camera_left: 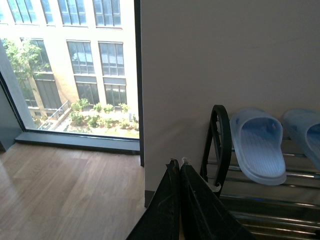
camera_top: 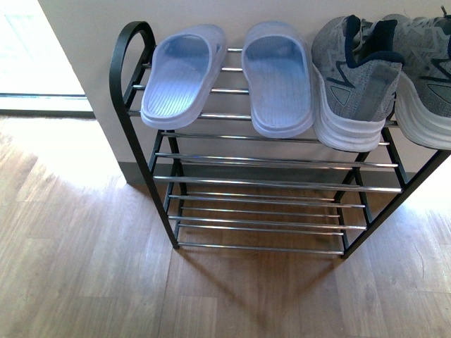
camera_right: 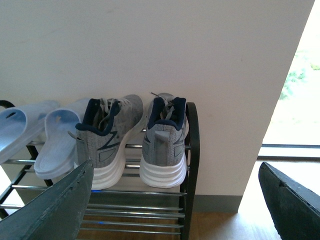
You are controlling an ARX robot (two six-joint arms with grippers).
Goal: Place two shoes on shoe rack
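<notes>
Front view: both pairs already on top tier of shoe rack (camera_top: 282, 184).
Pale blue slides (camera_top: 184, 74) at left end, grey sneakers (camera_top: 356, 81) at right end, heels hanging slightly over front bar. Left gripper (camera_left: 179, 167) closed with fingers together, holding nothing, near rack's end loop; right gripper (camera_right: 175, 200) wide open and empty, facing sneakers. Probably finished. Risk: careless retreat could catch a protruding heel or the frame and knock a shoe off the thin bars.
</notes>
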